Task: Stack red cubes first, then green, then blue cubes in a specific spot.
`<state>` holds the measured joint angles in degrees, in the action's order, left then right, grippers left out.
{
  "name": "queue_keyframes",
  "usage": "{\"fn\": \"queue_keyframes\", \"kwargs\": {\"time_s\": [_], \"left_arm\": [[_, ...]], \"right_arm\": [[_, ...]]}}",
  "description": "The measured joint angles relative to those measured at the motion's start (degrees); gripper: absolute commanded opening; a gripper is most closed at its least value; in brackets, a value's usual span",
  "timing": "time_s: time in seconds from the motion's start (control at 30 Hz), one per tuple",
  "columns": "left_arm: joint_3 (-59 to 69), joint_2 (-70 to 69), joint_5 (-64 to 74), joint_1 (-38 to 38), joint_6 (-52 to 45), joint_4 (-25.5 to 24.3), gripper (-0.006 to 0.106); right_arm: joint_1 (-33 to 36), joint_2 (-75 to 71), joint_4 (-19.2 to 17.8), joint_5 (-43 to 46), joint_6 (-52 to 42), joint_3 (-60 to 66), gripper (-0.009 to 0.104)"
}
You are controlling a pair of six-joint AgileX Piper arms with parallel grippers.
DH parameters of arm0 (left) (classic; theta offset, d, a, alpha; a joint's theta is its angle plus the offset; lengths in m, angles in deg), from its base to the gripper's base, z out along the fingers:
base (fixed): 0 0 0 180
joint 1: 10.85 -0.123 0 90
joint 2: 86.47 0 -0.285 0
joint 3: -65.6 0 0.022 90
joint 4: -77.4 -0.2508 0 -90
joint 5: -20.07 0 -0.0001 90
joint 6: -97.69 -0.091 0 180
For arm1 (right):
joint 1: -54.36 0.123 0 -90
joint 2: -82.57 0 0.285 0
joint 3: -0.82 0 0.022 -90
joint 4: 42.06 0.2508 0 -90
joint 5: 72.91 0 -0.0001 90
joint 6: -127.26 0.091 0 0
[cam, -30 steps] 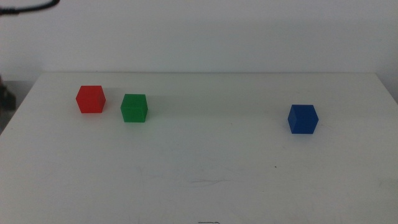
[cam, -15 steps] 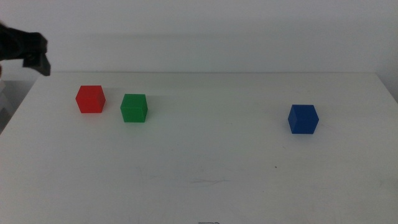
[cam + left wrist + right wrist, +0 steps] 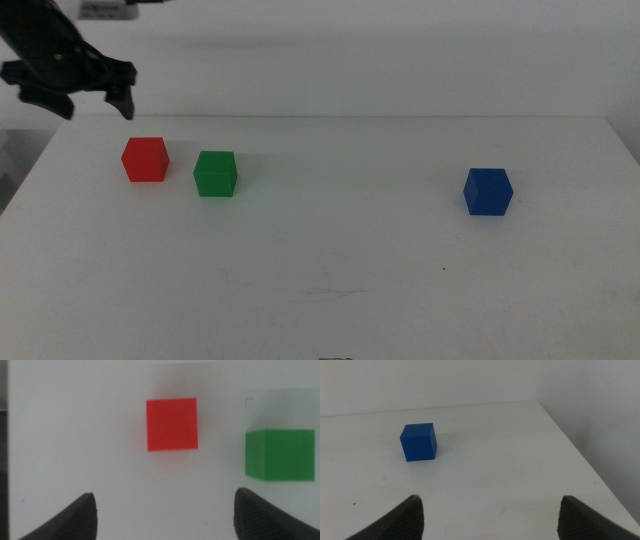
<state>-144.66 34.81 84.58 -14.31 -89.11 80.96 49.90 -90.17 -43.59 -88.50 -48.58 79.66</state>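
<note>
The red cube (image 3: 146, 159) sits at the far left of the white table, with the green cube (image 3: 215, 173) close to its right. The blue cube (image 3: 487, 190) stands alone on the right side. My left gripper (image 3: 90, 100) hangs open and empty in the air above and just behind-left of the red cube. In the left wrist view the red cube (image 3: 172, 424) lies ahead between the spread jaws, with the green cube (image 3: 280, 454) beside it. My right gripper (image 3: 487, 517) is open and empty, out of the middle view, with the blue cube (image 3: 418, 441) ahead of it.
The white table (image 3: 330, 270) has its left edge near the red cube and its right edge (image 3: 580, 455) beyond the blue cube. A wide stretch of bare tabletop lies between the green and blue cubes.
My left gripper has come in from the far left edge and moved right, now hanging above the table's back-left corner near the red cube. The cubes have not moved.
</note>
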Motion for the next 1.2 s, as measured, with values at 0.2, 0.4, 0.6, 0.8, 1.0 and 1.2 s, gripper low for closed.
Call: {"fn": "queue_keyframes", "kwargs": {"time_s": [0.2,0.4,0.6,0.8,1.0,1.2], "left_arm": [[-5.53,8.16,-0.88,1.03,-0.22,0.4,0.094],[-8.05,14.12,-3.84,1.76,-0.38,1.47,0.094],[-8.44,17.64,-6.13,2.08,-0.38,1.71,0.094],[-8.44,20.55,-8.8,2.08,-0.44,1.77,0.094],[-8.44,22.0,-10.51,2.08,-0.44,1.94,0.085],[-8.44,22.3,-10.62,2.08,-0.44,2.23,0.051]], "right_arm": [[0.0,0.0,0.0,0.0,0.0,0.0,0.07],[0.0,0.0,0.0,0.0,0.0,0.0,0.07],[0.0,0.0,0.0,0.0,0.0,0.0,0.07],[0.0,0.0,0.0,0.0,0.0,0.0,0.07],[0.0,0.0,0.0,0.0,0.0,0.0,0.07],[0.0,0.0,0.0,0.0,0.0,0.0,0.07]]}}
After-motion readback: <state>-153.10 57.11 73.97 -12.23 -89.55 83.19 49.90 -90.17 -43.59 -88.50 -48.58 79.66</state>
